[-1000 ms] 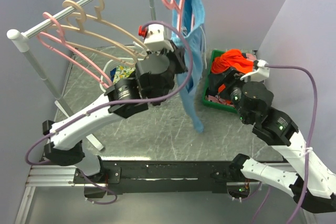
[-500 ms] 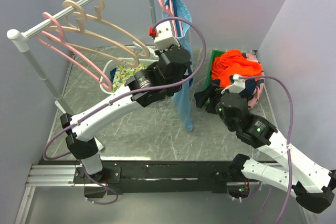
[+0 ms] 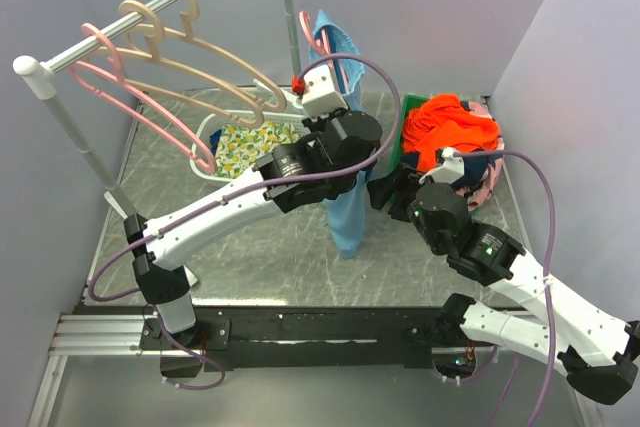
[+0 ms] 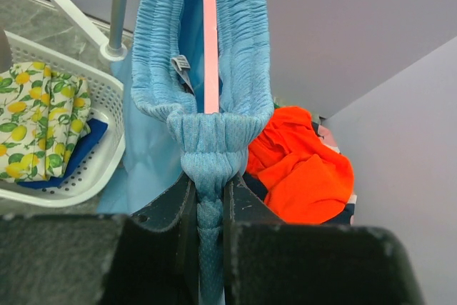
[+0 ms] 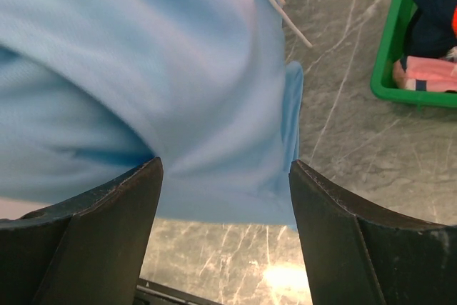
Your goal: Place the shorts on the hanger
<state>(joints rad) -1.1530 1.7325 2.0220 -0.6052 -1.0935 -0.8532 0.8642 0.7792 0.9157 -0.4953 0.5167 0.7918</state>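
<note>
My left jaws pinch thin light-blue shorts [image 4: 207, 141] at the waistband so it straddles slim salmon-pink plastic hanger [image 4: 210, 33]; right jaws wide.

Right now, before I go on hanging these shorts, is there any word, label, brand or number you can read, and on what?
No text can be read in any view.
Small tag sewn inside the waistband of the shorts: too small and blurred to read.
Lemon-print cloth in the white basket: pattern only, no words.
</note>
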